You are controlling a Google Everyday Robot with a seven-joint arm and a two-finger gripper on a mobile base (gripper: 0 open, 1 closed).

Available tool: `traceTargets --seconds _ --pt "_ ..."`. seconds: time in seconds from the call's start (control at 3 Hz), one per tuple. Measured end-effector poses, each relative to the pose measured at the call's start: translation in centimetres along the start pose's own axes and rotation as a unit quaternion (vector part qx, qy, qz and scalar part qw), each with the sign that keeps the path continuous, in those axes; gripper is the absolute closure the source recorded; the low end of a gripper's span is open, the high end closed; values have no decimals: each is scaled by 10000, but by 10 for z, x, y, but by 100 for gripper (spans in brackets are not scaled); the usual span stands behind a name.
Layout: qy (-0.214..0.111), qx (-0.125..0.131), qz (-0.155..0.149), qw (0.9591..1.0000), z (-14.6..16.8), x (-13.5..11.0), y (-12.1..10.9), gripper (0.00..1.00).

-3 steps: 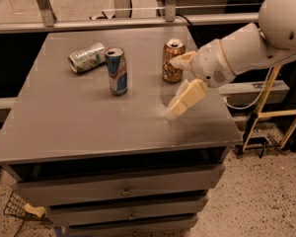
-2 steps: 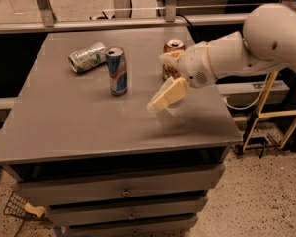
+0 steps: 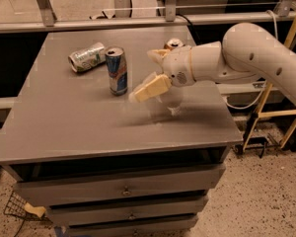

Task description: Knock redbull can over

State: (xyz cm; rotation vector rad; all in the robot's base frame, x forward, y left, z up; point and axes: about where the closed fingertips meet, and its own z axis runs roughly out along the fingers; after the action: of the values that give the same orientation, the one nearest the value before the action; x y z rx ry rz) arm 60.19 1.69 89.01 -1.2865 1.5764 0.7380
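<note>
The gripper (image 3: 147,73) has swept left across the counter (image 3: 64,127) over the past second and now hangs just right of the redbull can (image 3: 117,70), apart from it, fingers spread wide and holding nothing. The white arm (image 3: 246,53) reaches in low from the right, its wrist hiding most of the orange-brown can (image 3: 173,44). The redbull can stands upright at centre-left, long axis vertical, silver top up, near the toppled silver-green can (image 3: 86,57).
</note>
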Motion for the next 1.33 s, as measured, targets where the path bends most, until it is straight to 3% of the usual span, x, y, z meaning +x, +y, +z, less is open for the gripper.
traceTargets --seconds 0.33,1.0,1.33 --pt "-292 7 -142 9995 32 -21 -9 0" --pt "-603 56 -264 9978 58 -45 -3 0" --pt "-734 -63 -176 9971 73 -48 0 21"
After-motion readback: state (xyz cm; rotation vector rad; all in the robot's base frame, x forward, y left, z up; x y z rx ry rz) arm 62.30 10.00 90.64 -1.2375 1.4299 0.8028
